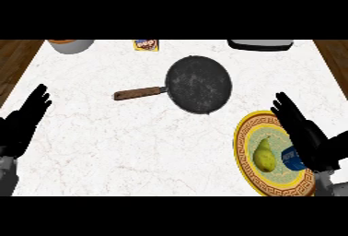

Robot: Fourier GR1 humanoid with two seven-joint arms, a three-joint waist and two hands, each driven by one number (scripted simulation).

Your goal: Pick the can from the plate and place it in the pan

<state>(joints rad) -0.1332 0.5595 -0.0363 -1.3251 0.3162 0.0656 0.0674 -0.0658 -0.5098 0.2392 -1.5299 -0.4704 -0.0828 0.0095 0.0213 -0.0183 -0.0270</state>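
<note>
A blue can lies on the right part of a yellow-rimmed patterned plate at the lower right, partly hidden by my right hand. That hand hovers over the plate's right side with fingers straight, open. A green pear rests on the plate left of the can. The dark pan with a brown handle sits at the counter's middle, up and left of the plate. My left hand rests open at the left edge, fingers up.
A grey plant pot stands at the far left back, a small yellow box beside it, and a dark appliance at the back right. Wooden floor shows past both counter sides.
</note>
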